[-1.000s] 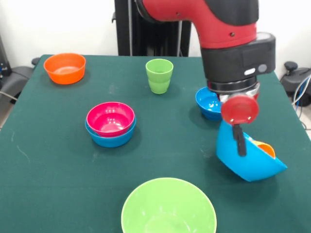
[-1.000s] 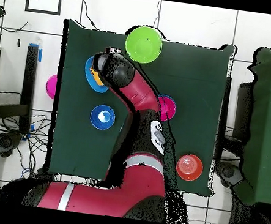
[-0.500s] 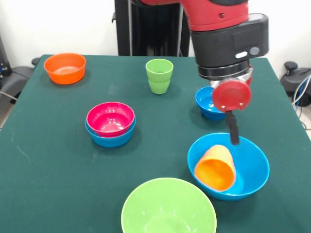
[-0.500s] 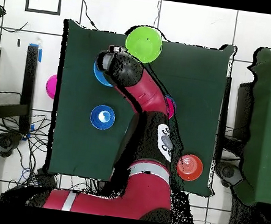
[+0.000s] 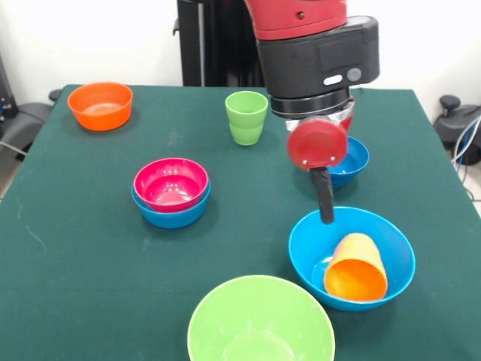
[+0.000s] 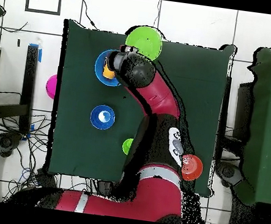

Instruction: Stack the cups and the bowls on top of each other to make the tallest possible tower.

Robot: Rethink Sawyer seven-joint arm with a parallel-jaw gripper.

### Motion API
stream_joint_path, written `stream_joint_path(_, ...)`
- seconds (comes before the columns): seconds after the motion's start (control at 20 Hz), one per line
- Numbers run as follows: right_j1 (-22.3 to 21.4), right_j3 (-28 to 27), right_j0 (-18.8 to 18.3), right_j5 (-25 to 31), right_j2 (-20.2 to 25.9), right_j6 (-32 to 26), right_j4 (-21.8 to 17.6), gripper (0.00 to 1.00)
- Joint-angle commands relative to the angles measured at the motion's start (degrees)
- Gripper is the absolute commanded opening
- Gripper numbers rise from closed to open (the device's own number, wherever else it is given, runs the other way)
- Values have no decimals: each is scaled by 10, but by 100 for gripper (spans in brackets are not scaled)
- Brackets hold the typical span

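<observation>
Inside the large blue bowl (image 5: 352,258), the orange-yellow cup (image 5: 356,269) is seen tipped over. Gripper (image 5: 325,204) spread cannot be told. Grasping a lying cup could roll it.

Orange-yellow cup (image 5: 355,276) in blue bowl (image 5: 391,239); green table (image 5: 75,241).

**The room around me**

My dark green tabletop (image 5: 90,248) stands on a white tiled floor (image 6: 193,22) with dark grout lines. A plain white wall (image 5: 90,41) rises beyond its far edge. Black chairs (image 6: 6,106) and loose cables (image 6: 19,145) flank both sides.
</observation>
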Motion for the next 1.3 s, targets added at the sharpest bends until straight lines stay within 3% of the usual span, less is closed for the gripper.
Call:
stream_joint_path(0.05,50,13,-20,-11,83,25,-2,100)
stream_joint_path(0.5,70,24,-50,-66,164,10,2,100)
stream_joint_path(1.1,112,16,-100,-107,255,-14,-34,100)
stream_joint_path(1.3,125,5,-100,-102,253,-6,-43,100)
